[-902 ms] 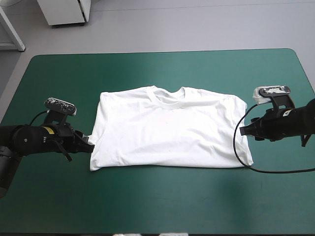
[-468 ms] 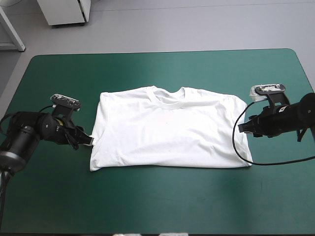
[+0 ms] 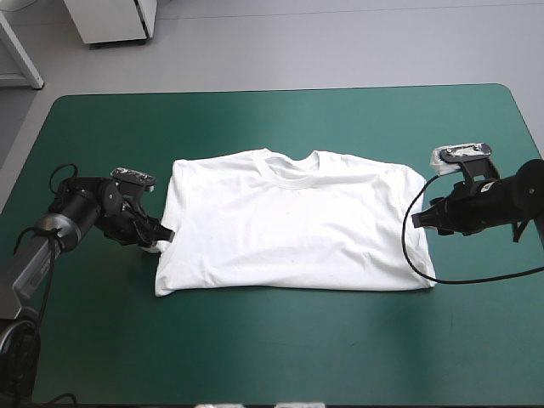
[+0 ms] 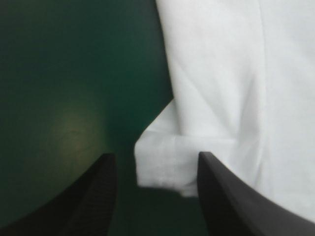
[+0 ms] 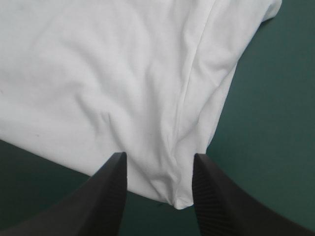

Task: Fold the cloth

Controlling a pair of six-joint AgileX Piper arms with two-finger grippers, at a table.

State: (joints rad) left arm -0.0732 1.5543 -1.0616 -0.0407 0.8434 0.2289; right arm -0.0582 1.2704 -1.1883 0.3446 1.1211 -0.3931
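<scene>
- The table (image 3: 272, 119), under its teal-green cover, carries only one thing.
- The T-shirt (image 3: 289, 225) lies spread flat near the middle of the table, collar toward the far edge and bottom hem toward the near edge. It lies just as it did earlier.
- The left claw (image 3: 163, 240) sits low at the shirt's left edge. In its wrist view the left claw (image 4: 156, 157) is spread, the black fingers (image 4: 98, 191) apart, and a small hemmed corner of the white cloth sticks out between them, not pinched.
- The left arm has swung since the earlier frames. Its wrist now lies farther from the near edge and closer to the shirt, and it points in at a slant.
- The right claw (image 3: 416, 219) is at the shirt's right edge. Its wrist view shows the right claw (image 5: 158, 155) spread too, with the edge of the cloth lying well below the fingers. It has barely shifted from just before.
</scene>
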